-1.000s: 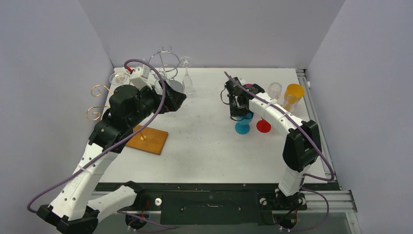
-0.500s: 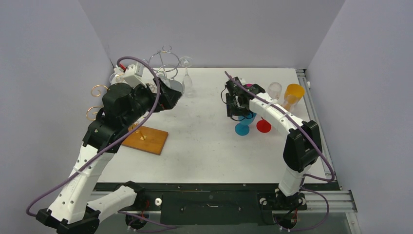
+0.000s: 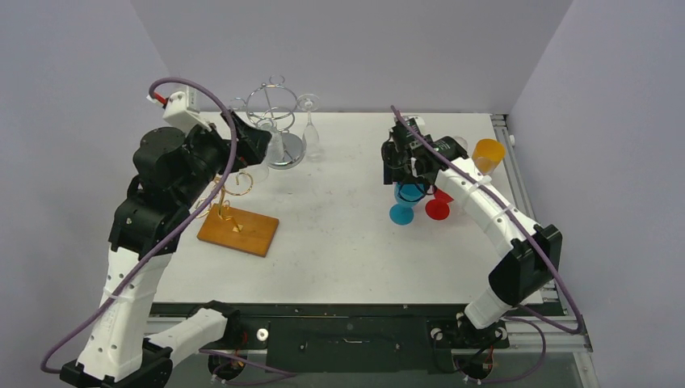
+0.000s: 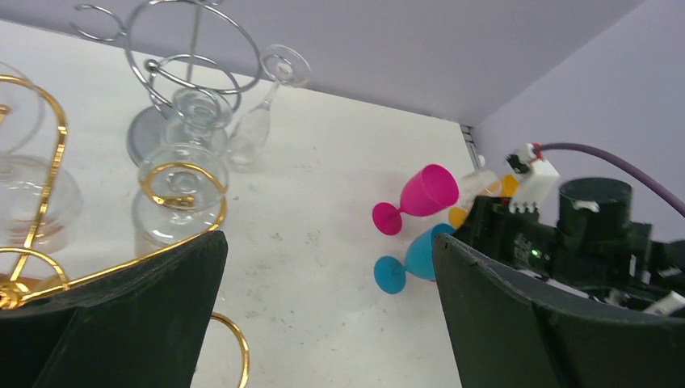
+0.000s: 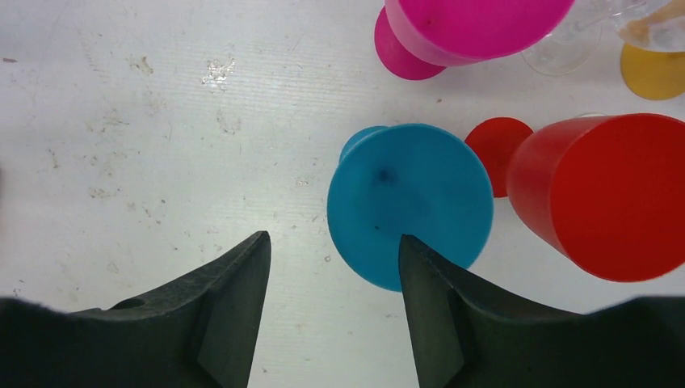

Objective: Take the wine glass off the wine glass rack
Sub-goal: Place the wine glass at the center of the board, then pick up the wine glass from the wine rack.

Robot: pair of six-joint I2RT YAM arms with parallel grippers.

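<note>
- Left arm (image 3: 165, 166) has swung toward 9 o'clock; left pincer (image 4: 327, 242) gapes empty, right pincer (image 5: 333, 238) half-open, empty.
- Wine glass (image 4: 179, 194) hangs bowl-down at left pincer's 10 o'clock.

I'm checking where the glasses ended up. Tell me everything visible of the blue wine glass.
The blue wine glass is opaque and plastic-looking: round foot, short stem, wide bowl. It stands upright on the white table, close beside the red wine glass on its right. The right gripper hangs over its rim, jaws open, gripping nothing.
</note>
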